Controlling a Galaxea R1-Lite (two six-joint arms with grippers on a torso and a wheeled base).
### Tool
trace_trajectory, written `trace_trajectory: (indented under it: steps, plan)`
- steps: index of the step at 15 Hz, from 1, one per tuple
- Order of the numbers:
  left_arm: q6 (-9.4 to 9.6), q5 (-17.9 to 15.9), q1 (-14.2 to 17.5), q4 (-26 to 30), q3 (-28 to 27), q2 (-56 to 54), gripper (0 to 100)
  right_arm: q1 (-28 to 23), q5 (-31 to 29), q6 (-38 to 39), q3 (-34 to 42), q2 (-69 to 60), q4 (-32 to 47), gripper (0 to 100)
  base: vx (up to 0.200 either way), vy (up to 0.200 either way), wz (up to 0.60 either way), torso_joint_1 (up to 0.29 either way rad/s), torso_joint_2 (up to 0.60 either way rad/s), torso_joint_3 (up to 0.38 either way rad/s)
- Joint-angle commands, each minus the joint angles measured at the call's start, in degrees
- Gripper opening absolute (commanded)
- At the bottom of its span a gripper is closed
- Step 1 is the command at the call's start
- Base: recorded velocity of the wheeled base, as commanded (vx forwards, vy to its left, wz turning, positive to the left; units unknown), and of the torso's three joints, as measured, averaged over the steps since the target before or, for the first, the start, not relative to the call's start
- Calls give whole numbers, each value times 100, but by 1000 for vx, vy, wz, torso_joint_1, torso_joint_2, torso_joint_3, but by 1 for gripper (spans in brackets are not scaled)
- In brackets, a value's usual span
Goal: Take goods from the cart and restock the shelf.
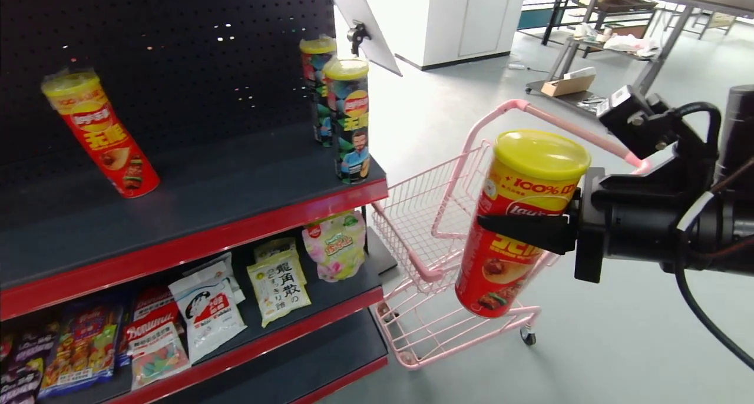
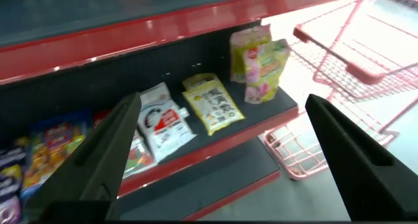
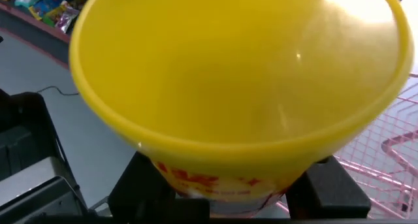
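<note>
Clamped between the fingers of my right gripper (image 1: 524, 227) I see a red chip can (image 1: 530, 174) with a yellow lid, tilted and held in the air over the pink cart (image 1: 424, 215), which stands just beside the right end of the shelf (image 1: 235, 239). My left gripper (image 2: 222, 165) has its fingers wide apart, holding nothing, facing snack bags (image 2: 212, 106) on a lower board. On the top board, another red can (image 1: 100, 133) leans near the left edge and two dark cans (image 1: 347, 121) stand at the right front corner.
</note>
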Motion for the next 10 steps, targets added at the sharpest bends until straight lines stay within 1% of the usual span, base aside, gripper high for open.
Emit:
trace_trajectory:
  steps: [1, 7, 10]
  plan:
    - [-1, 1, 2, 2, 0, 5, 100, 5, 7, -1, -2, 16, -21, 0, 0, 0, 600, 17, 2, -2]
    - [-1, 1, 2, 2, 0, 5, 100, 5, 16, -10, 25, 34, -21, 0, 0, 0, 600, 1, 2, 2]
    - [-1, 1, 2, 2, 0, 5, 100, -4, 7, -247, 183, 25, -30, 0, 0, 0, 0, 0, 0, 0]
